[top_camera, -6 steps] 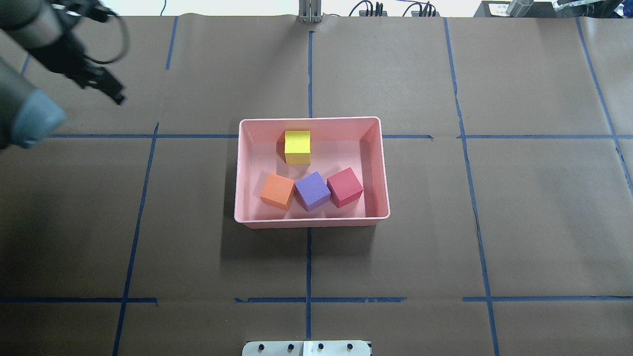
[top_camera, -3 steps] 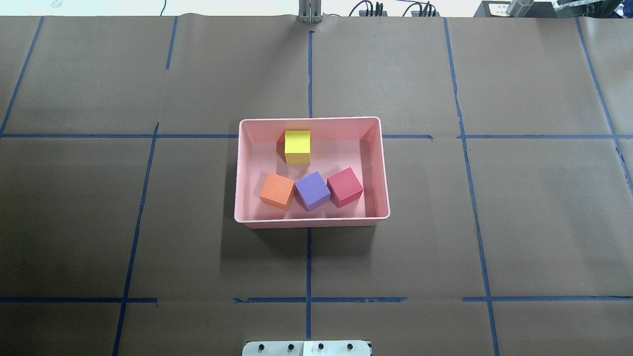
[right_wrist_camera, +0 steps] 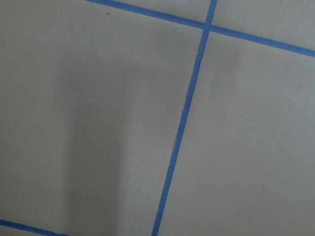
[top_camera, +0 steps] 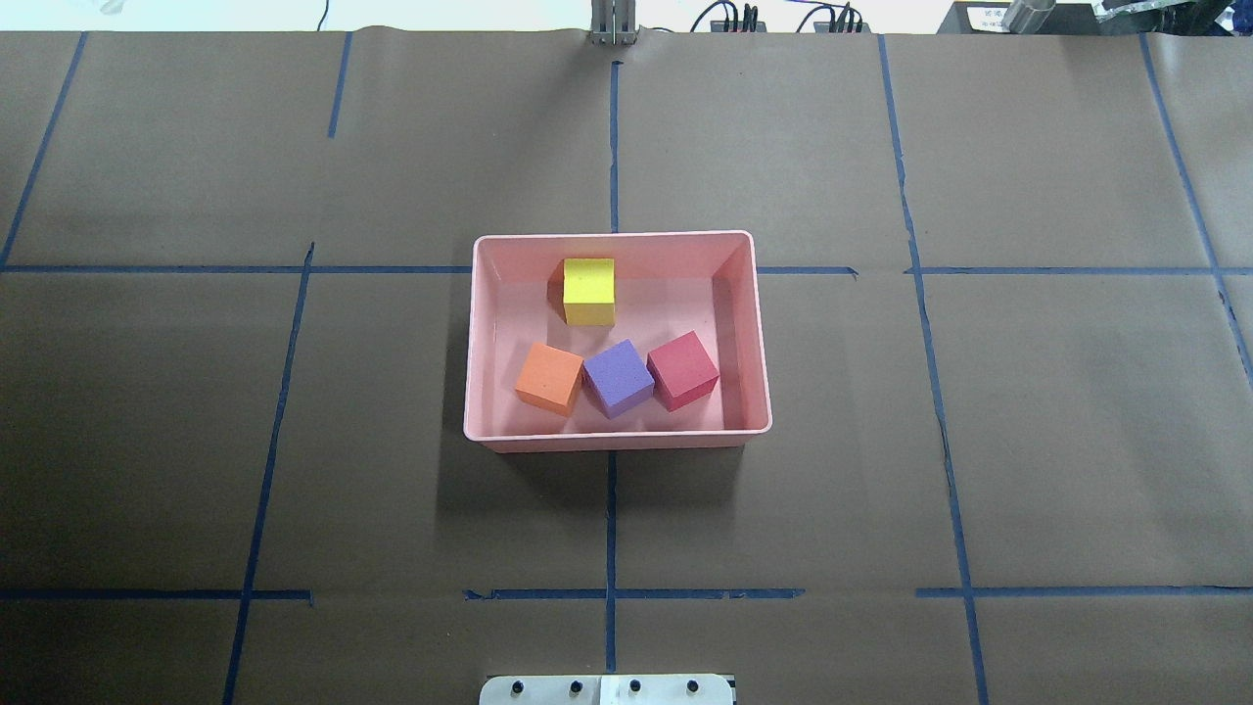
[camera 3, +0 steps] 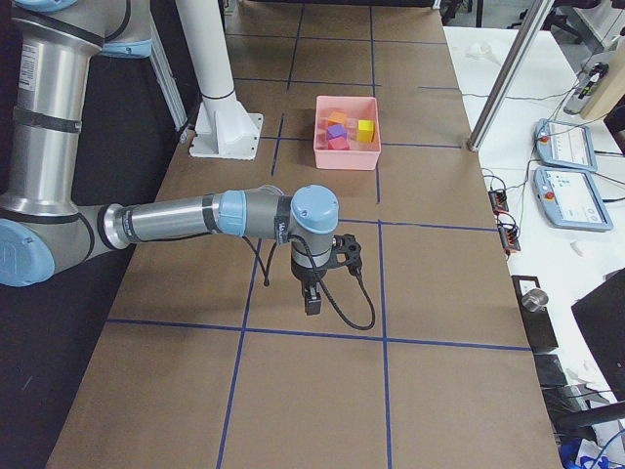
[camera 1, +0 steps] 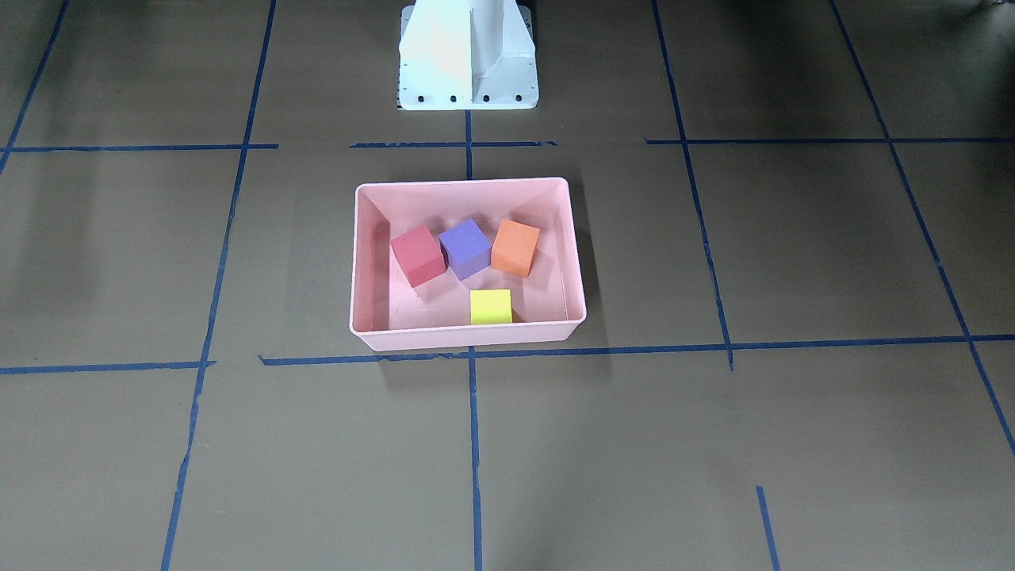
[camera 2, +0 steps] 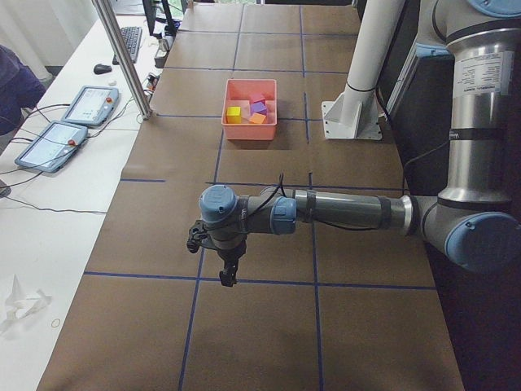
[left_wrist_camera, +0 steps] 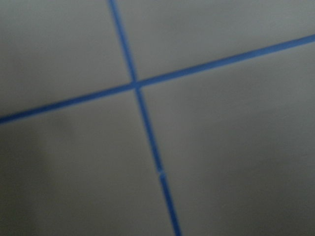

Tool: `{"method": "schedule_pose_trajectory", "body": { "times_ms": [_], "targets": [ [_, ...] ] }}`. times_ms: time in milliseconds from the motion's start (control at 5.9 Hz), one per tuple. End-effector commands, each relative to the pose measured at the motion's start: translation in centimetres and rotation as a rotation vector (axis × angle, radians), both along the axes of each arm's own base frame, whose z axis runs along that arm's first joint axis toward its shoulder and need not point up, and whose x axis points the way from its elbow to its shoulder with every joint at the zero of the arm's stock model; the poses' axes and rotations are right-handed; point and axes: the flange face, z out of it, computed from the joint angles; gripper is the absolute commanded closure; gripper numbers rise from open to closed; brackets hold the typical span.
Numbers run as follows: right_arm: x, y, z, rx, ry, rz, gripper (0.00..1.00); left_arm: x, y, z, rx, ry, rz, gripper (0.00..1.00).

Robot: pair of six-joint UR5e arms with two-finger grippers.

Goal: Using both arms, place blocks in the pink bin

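Overhead exterior: brown paper cover (top_camera: pixel 1057 421) on table, blue tape grid (top_camera: pixel 611 519). Pink bin (top_camera: pixel 617 442) at centre holds all four blocks: yellow block (top_camera: pixel 588 291) by far wall; orange block (top_camera: pixel 549 378), purple block (top_camera: pixel 618 377) and red block (top_camera: pixel 682 369) in close row nearer robot. Side views: left gripper (camera 2: pixel 228 275) and right gripper (camera 3: pixel 312 301) point down over bare paper, well apart from bin; open or closed, cannot tell. White bench beside table carries teach pendants (camera 2: pixel 89 104).

**A:** How are your cams set rn?

**B:** Overhead sits behind the bot, looks fwd + down. Front cam faces it steeply from your side. Both share the pink bin (top_camera: pixel 617 440) in the middle, w/ the white pedestal (camera 1: pixel 468 55) at the front view's top. Side cams look along the table (camera 2: pixel 269 326) from each end, bin far off. Wrist cams sit close over it, showing only blue tape (right_wrist_camera: pixel 182 128). Left one's blurry.
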Motion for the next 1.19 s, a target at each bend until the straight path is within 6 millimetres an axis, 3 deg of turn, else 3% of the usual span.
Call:
{"method": "schedule_pose_trajectory", "body": {
  "times_ms": [0, 677, 1016],
  "targets": [
    [0.0, -0.1, -0.1, 0.003, 0.001, 0.0, 0.0, -0.1, 0.1, -0.2, -0.001, 0.001, -0.001, 0.0],
    [0.0, -0.2, -0.1, 0.005, -0.001, 0.0, 0.0, -0.1, 0.1, -0.3, 0.001, 0.007, -0.001, 0.0],
    [0.0, -0.2, -0.4, 0.011, -0.003, 0.0, 0.0, -0.1, 1.2, 0.4, -0.014, 0.009, 0.001, 0.0]
  ]
}}
